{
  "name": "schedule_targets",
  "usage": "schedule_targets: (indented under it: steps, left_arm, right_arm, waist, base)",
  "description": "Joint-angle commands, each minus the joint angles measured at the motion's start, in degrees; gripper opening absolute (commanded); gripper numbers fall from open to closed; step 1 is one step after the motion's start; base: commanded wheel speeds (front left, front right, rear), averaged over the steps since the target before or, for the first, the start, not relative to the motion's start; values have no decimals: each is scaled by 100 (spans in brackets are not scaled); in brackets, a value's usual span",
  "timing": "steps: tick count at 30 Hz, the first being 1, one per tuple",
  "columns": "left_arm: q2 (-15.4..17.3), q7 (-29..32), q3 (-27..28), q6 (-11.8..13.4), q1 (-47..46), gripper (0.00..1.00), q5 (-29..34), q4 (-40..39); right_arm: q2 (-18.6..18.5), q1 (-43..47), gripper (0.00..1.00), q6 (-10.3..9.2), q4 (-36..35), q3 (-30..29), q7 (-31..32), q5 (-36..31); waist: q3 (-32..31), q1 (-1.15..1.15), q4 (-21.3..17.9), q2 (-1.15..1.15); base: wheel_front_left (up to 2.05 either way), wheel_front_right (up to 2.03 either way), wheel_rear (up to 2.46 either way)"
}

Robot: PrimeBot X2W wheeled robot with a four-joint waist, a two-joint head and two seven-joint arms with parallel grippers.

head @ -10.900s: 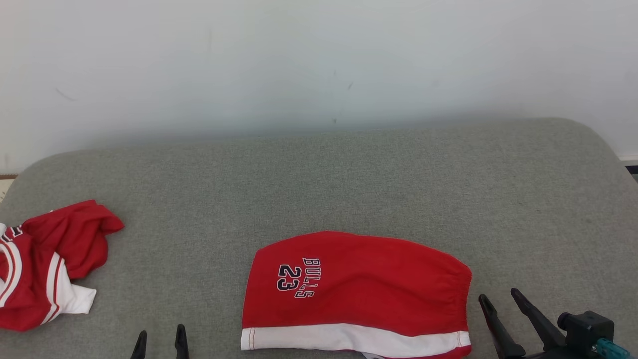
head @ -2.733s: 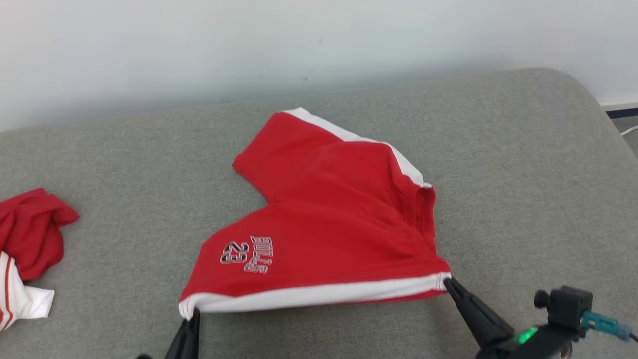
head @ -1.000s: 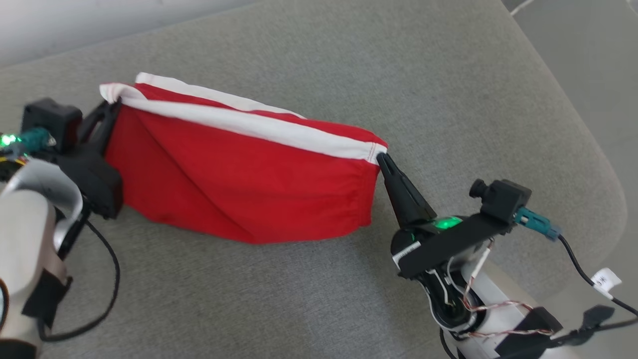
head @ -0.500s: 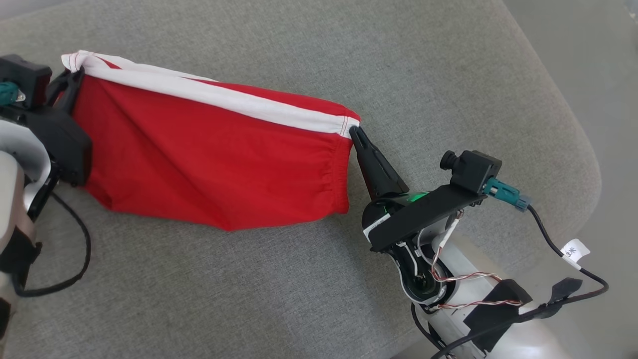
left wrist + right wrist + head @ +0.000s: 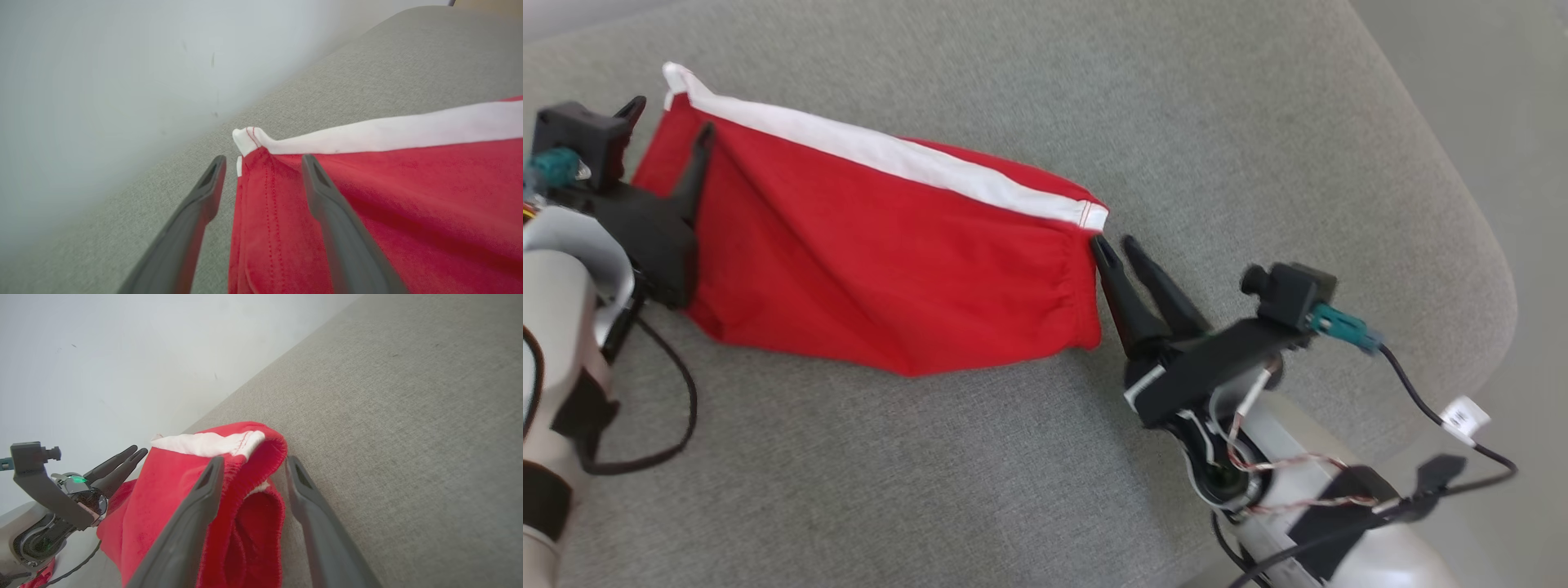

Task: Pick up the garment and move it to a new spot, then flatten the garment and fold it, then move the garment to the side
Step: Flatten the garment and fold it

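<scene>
Both open w/o grip — left end effector (image 5: 670,121), right end effector (image 5: 1116,242) each straddle opp. garment (image 5: 890,269) corners.

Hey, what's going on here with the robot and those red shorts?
A two-armed robot is working on red shorts that lie on a grey cushion. Its left gripper is at one end of the white band and its right gripper at the other. Both are open, so neither holds the cloth. The shorts show a diagonal crease and are not smoothed flat.
</scene>
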Motion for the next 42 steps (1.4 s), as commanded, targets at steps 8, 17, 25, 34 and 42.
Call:
schedule_targets:
  steps: [8, 17, 25, 34, 42]
  left_arm:
    - [-123, -482, 13, 45, 588, 100, -299, -86]
    - [-24, -621, 149, 166, 1400, 100, -531, -603]
    - [84, -536, 243, 221, 1834, 100, -762, -801]
    - [212, -293, 214, 225, 1952, 100, -862, -887]
    - [338, 3, 165, 264, 2015, 100, -907, -618]
  right_arm:
    - [-445, 843, 100, 3, -377, -538, -16, -651]
    - [-304, 2036, 100, 3, -1585, -1864, -15, -2506]
    - [19, 2926, 100, 3, -2272, -2278, -16, -3615]
    - [138, 2914, 100, 3, -2257, -2216, -16, -3736]
    - [243, 2853, 100, 3, -2177, -2089, -16, -3689]
  waist:
    - [-708, 0, 352, -1]
    - [-1178, 0, 513, -1]
    - [-1261, 0, 475, -1]
    - [-1132, 0, 278, -1]
    - [-986, 0, 93, -1]
  base:
    - [0, 0, 0]
    - [0, 0, 0]
    - [0, 0, 0]
    - [0, 0, 0]
    - [0, 0, 0]
